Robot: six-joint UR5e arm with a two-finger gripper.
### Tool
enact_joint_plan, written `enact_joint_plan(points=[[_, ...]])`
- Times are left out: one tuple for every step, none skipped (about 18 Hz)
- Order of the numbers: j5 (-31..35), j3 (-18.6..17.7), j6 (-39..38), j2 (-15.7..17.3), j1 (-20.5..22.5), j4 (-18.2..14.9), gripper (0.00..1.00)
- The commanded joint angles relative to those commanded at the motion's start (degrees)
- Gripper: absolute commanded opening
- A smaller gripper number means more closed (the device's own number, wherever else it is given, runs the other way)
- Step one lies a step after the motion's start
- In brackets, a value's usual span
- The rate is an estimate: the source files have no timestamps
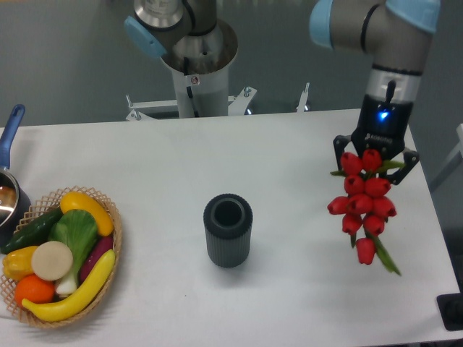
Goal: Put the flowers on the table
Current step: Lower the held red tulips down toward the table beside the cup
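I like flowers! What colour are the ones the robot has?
Red, with green leaves; the flowers show in the fixed camera view.

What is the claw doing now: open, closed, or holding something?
Claw: closed on the bunch of red tulips with green stems, held above the large white tabletop.

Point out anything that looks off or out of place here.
Nothing is spilled or broken. The one oddity: the flowers are held blooms toward the camera in the gripper over the table's right side, not lying on it. The vase stands upright and empty, and the basket of toy produce sits tidy.
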Motion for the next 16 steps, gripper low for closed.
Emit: enact_joint_plan(points=[[2.02,0.18,0.18,-1.32,-0.88,0.0,0.44],[4.04,0.61,0.18,-2.55,-2.19,0.0,0.44],[5.72,1.05,0.18,-4.13,-3.34,0.0,0.44],[6.6,1.67,0.18,-5.88,-4.22,0.17,0.44],[6.7,2.72,0.18,-7.47,-4.83,0.09,0.44],[6.79,3.42,0.18,-8.79,-5.36,0.17,0.44],[6.79,4.3,0.18,-10.1,-5.8,0.18,0.44],[6.79,5.09,0.09,-11.51,-6.16,0.18,0.44],[6.79,5.62,0.09,-12.74,-6.33,0.18,0.44],[6.79,5.89,0.18,-13.45,-6.42,0.26,0.44],[6.79,5.98,0.18,-13.63,-6.42,0.26,0.44],[6.79,6.15,0.18,-13.89,-6.42,0.26,0.44],[6.79,6.15,0.18,-14.33,-6.51,0.35,0.44],[6.79,6.15,0.18,-14.6,-6.51,0.44,0.44],[6.79,6.24,0.18,-14.95,-6.51,0.53,0.44],[6.79,6.24,0.18,-15.13,-6.6,0.61,0.44]])
